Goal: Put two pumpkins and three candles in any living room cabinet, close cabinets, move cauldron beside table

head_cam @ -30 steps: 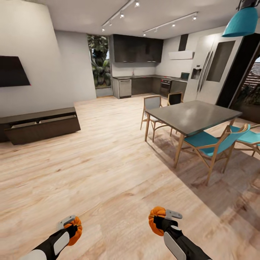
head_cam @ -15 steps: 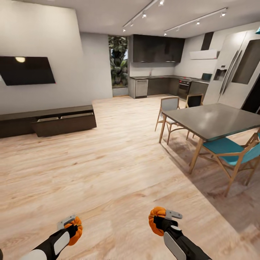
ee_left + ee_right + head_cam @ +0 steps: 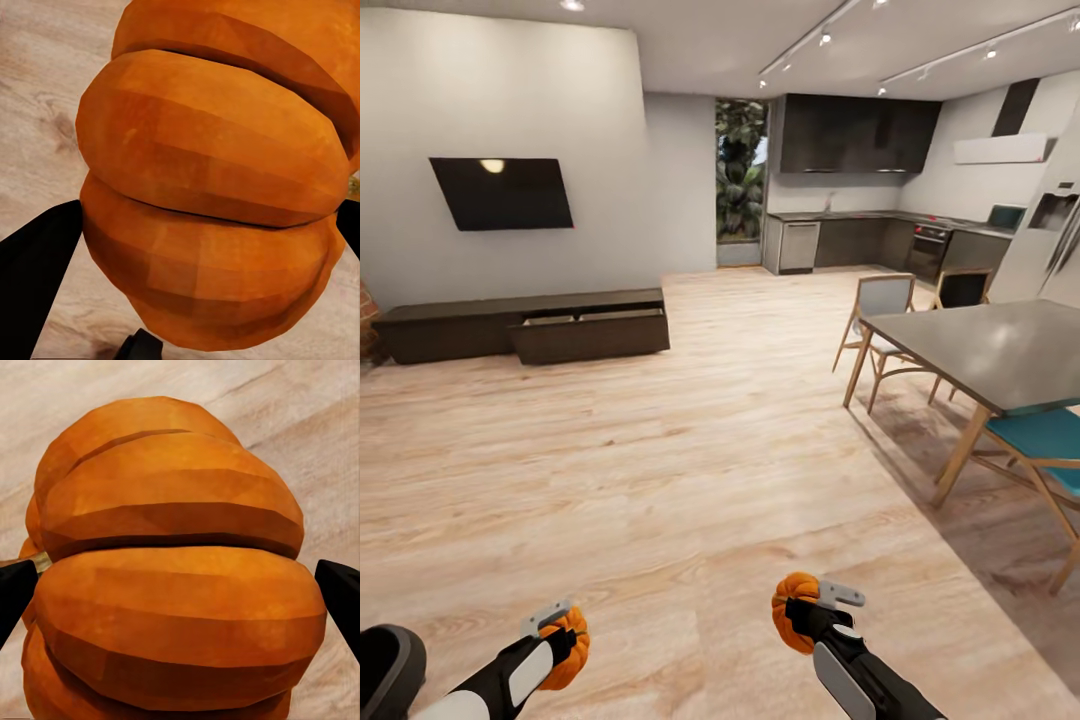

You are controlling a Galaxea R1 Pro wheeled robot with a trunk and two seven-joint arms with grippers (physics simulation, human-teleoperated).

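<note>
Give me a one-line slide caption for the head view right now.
Each hand, left hand and right hand, grips a pumpkin, facing the distant cabinet with its drawer open, across bare wood floor.

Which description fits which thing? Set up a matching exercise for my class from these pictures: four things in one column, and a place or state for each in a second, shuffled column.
Things:
1. left gripper
2. cabinet
3. television
4. dining table

Descriptions:
A. mounted on the pale wall
B. standing at the right with chairs around it
C. closed on an orange pumpkin
D. low against the wall, with a drawer pulled out

Pairs: 1-C, 2-D, 3-A, 4-B
</note>
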